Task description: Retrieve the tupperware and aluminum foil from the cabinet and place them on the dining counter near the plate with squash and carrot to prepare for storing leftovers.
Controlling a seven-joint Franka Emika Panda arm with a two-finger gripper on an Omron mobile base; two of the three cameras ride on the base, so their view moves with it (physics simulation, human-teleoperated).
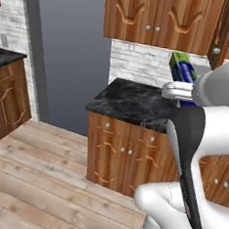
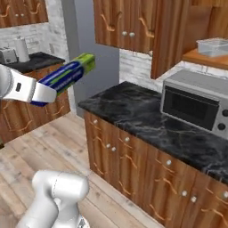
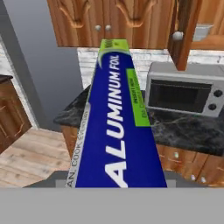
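Carrying the aluminum foil [image 3: 117, 127] clamped in the gripper [image 2: 46, 95], clear of the open cabinet [image 2: 167, 38], the arm holds it aloft; next, judging by the task, comes driving toward the dining counter.

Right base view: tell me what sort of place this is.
A home kitchen, rendered: a grey microwave sits on a black marble-veined counter, with carved brown wooden cabinets above and below, and a plank floor.

Glossy printed carton: aluminum foil [image 3: 118, 127]
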